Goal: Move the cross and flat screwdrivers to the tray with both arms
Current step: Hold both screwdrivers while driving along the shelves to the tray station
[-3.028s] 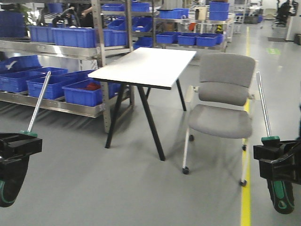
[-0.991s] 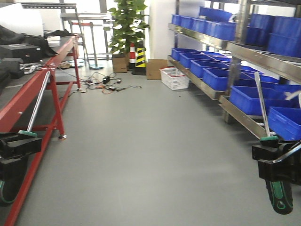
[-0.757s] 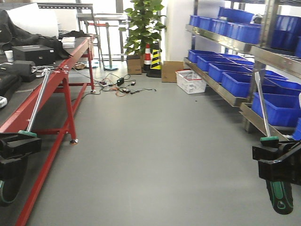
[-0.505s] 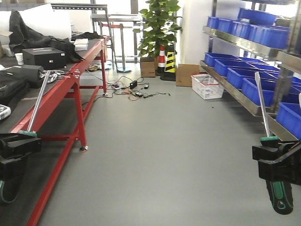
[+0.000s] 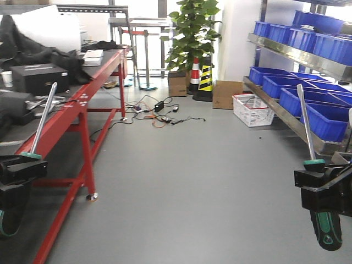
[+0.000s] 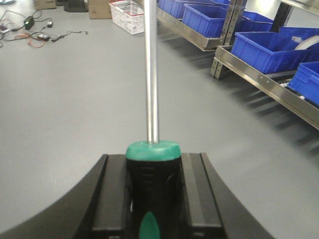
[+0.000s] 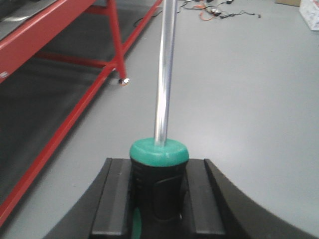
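Observation:
In the front view my left gripper is shut on the black and green handle of one screwdriver, whose steel shaft points up and away. My right gripper is shut on the handle of the other screwdriver, held the same way. The left wrist view shows the left gripper with its jaws tight against the handle below the green collar of the screwdriver. My right gripper clamps its screwdriver likewise. Both tips are too small to tell cross from flat. The tray is out of view.
A red-framed workbench with black bags and a box runs along the left. Steel shelving with blue bins lines the right. Ahead on the grey floor are loose cables, a white basket, a cardboard box, a striped cone and a plant.
The whole scene has swung: a white table and chair gave way to this aisle, and the bench and shelves keep sliding across the view. Both grippers hold their screwdrivers unchanged.

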`<state>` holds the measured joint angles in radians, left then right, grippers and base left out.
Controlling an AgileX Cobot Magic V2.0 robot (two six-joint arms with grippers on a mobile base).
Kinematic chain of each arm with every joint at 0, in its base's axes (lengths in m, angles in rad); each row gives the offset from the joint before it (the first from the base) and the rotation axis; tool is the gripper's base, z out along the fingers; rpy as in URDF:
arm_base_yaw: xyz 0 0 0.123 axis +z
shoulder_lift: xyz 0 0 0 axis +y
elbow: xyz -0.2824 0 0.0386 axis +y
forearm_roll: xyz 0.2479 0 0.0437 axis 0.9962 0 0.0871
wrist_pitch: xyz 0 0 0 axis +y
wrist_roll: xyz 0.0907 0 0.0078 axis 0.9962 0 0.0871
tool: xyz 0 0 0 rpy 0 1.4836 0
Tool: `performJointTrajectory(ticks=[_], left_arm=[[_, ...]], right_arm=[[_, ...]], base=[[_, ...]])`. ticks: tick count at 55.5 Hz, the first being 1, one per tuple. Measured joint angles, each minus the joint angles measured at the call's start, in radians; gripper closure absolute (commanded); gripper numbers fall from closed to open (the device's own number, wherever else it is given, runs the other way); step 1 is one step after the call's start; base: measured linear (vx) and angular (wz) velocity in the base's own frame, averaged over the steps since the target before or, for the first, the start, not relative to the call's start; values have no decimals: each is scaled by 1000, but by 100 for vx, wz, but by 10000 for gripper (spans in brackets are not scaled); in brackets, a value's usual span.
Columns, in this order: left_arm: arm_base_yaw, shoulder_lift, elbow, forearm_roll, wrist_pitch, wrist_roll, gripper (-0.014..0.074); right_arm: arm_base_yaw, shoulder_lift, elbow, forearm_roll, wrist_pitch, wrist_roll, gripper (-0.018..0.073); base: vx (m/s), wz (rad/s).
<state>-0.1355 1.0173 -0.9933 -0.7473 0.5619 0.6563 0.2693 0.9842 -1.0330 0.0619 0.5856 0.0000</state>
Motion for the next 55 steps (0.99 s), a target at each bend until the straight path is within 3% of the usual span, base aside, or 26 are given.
performJointTrajectory(ticks=[16, 55], left_arm=[[0, 0, 0, 0, -1, 0, 594], [0, 0, 0, 0, -2, 0, 594]], right_arm=[[0, 0, 0, 0, 0, 0, 567], [0, 0, 0, 0, 0, 0, 567]], base=[[55, -43], [49, -73]])
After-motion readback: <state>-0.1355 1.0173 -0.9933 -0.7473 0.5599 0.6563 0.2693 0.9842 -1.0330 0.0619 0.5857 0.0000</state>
